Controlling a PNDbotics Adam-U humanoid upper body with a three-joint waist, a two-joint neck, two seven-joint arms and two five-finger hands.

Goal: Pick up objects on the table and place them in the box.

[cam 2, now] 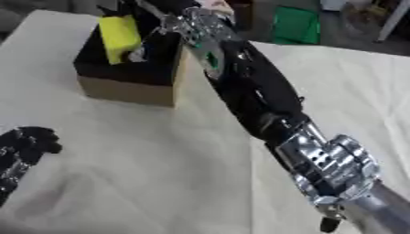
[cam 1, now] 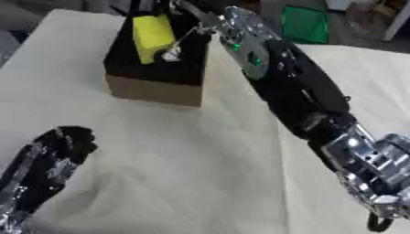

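Yellow block above box, no legible writing.

I see box opening crowded: yellow block held above it, my right arm slanting across its right rim. Bare table near side of box, open passage; left hand at near left.
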